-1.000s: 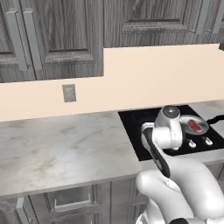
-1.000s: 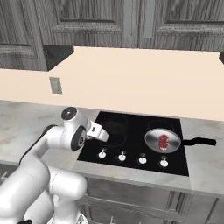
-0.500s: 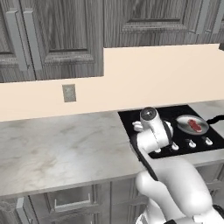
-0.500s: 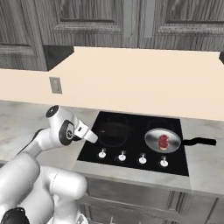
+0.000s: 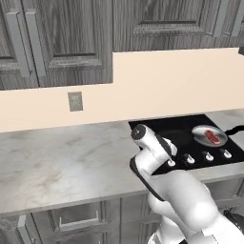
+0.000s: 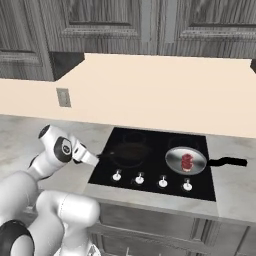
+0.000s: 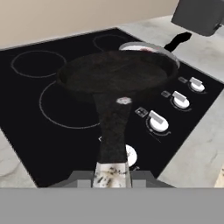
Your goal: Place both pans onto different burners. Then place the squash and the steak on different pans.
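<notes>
In the left base view the arm fills the lower right, and its wrist hides the end effector and most of the black pan; right of centre the black cooktop (image 5: 190, 138) sits in the marble surface (image 5: 62, 162), and the silver pan (image 5: 209, 135) rests on a burner at the right with the dark-red steak (image 5: 212, 137) inside, its black handle cut off by the right edge of the frame. In the right base view the end effector (image 6: 95, 159) reaches in from the lower left and meets the handle end of the black pan (image 6: 131, 152); the pan is hard to separate from the dark glass, but its handle runs toward the left and its bowl lies over the left-hand burners. The silver pan sits right of centre, handle pointing right over the surface, steak at its middle. In the hand view the end effector (image 7: 111, 175) at the bottom centre is clamped tight on the black pan's handle, whose long axis runs straight up the frame to the empty bowl at the upper middle. The bowl hides most of the silver pan behind it, and grey burner (image 7: 37, 63) rings show at the upper left.
</notes>
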### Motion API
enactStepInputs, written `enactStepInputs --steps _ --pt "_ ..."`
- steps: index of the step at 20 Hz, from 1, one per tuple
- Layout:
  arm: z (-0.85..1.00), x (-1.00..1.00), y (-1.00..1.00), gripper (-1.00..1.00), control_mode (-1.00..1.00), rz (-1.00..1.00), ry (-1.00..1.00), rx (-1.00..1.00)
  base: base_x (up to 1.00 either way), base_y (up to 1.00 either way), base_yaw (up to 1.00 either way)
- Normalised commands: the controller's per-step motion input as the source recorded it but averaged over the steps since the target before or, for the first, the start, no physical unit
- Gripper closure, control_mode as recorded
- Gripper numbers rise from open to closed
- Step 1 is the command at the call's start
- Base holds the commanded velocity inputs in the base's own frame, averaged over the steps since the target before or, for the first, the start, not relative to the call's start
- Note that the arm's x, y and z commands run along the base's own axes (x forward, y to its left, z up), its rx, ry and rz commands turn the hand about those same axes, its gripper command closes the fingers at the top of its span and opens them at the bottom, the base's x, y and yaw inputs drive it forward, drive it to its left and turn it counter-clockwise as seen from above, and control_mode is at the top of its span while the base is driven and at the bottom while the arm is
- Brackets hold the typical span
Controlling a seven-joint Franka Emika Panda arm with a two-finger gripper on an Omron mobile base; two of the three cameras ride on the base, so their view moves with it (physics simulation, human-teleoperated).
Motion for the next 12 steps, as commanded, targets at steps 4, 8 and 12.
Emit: enactStepInputs --steps 4,8,12 --pt "-0.23 -0.02 0.59 1.00 -1.00 -0.07 0.00 -0.01 0.00 0.00 0.00" --pt "-0.25 0.00 0.43 1.00 -1.00 -0.06 0.00 0.00 0.00 0.00 0.00" --pt "-0.24 0.03 0.28 1.00 -1.00 -0.07 -0.02 0.00 0.00 0.00 0.00"
